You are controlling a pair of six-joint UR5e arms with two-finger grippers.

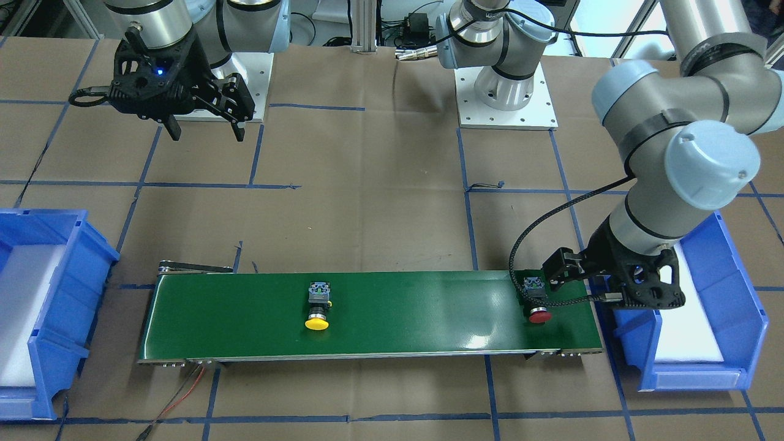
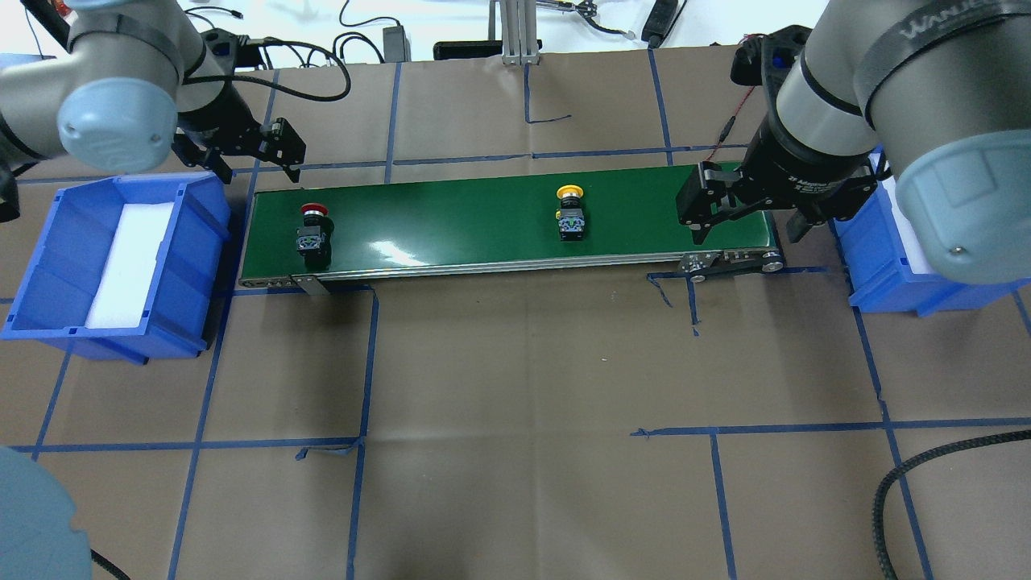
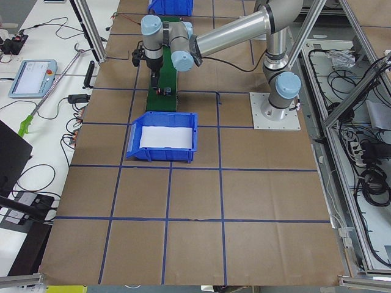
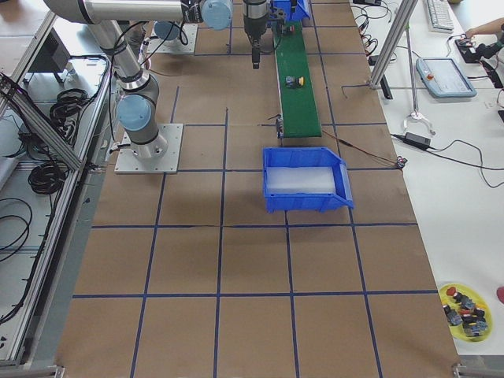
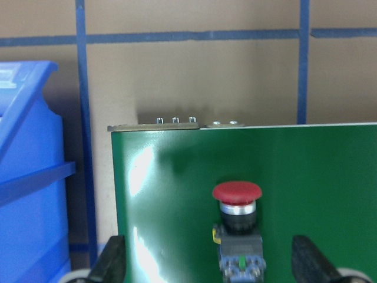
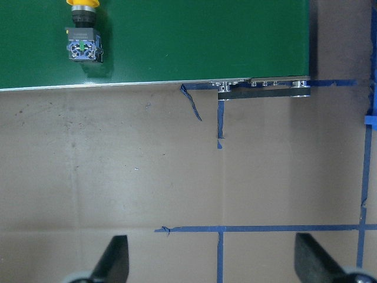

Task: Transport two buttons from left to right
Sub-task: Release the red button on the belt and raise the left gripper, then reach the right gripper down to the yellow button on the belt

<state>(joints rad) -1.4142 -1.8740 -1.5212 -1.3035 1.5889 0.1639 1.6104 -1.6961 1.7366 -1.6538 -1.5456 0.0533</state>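
The red button [image 2: 313,232] lies on its side at the left end of the green conveyor belt [image 2: 451,217]. The yellow button [image 2: 570,213] lies near the belt's middle, to the right. My left gripper [image 2: 258,165] is open and empty above the belt's left end. In the left wrist view the red button [image 5: 237,221] lies between its open fingers [image 5: 112,262], untouched. My right gripper [image 2: 747,229] is open and empty, raised above the table beside the belt's right end. The right wrist view shows the yellow button [image 6: 84,32] far from its fingers [image 6: 115,259]. The front view shows both buttons [image 1: 538,301] [image 1: 317,306].
A blue bin [image 2: 48,266] lined with white foam stands left of the belt, and another blue bin [image 2: 874,270] stands right of it under my right arm. Brown paper with blue tape lines covers the table. A yellow dish [image 4: 466,309] of spare parts sits far off.
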